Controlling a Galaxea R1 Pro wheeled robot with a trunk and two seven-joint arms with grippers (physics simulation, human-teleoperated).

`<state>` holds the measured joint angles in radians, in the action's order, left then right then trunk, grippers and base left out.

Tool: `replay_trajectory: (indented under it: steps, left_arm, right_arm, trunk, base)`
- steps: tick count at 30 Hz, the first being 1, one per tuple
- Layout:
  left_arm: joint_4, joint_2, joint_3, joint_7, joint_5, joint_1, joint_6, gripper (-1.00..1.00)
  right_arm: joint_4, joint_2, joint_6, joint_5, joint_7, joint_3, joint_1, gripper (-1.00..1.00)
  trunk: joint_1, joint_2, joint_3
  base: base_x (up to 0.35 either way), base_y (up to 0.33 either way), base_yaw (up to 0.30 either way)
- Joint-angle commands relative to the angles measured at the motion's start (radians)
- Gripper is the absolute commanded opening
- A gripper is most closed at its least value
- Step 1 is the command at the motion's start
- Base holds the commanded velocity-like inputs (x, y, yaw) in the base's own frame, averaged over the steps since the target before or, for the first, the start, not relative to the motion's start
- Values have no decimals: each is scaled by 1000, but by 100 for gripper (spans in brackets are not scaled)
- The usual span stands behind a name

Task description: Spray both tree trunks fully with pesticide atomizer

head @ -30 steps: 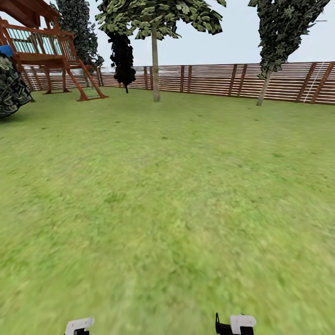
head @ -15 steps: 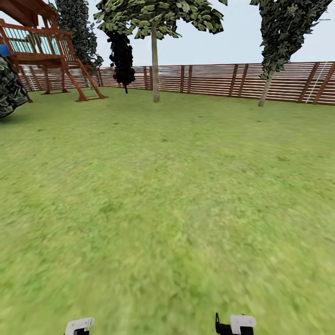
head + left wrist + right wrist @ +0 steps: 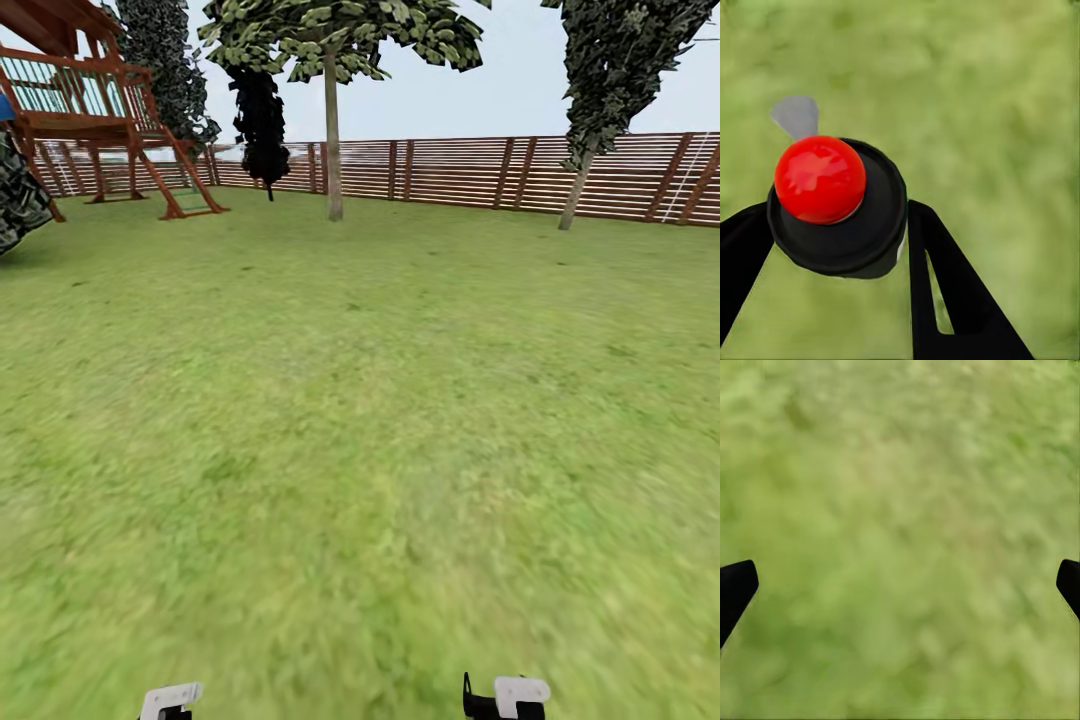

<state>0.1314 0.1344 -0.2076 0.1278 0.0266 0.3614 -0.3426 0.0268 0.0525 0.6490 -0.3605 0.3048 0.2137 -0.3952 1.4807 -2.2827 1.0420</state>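
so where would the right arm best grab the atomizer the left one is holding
On the atomizer, just under the black collar, side-on, where the left jaws flank it. The round red cap looks slippery, and the grey nozzle side should stay uncovered. The body below is hidden.

Glossy red plastic knob (image 3: 820, 178) on matt black cap (image 3: 840, 225), smooth matt black fingers (image 3: 945, 292), brown slatted wood fence (image 3: 470, 172), reddish wooden playset (image 3: 90, 110), rough matt lawn (image 3: 360, 420), pale smooth trunk (image 3: 333, 140).
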Motion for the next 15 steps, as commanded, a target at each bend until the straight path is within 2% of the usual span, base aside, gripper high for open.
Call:
replay_trajectory:
  steps: [1,15]
  left_arm:
    - [-1,0,-9,7,3,1,-3,-100]
    - [-1,0,-9,7,3,1,-2,-100]
  right_arm:
    - [-1,0,1,-11,7,5,-1,100]
    - [-1,0,1,-11,7,6,-1,100]
  trunk:
    - [0,0,1]
    - [0,0,1]
  base:
    - [338,0,0]
    - [338,0,0]
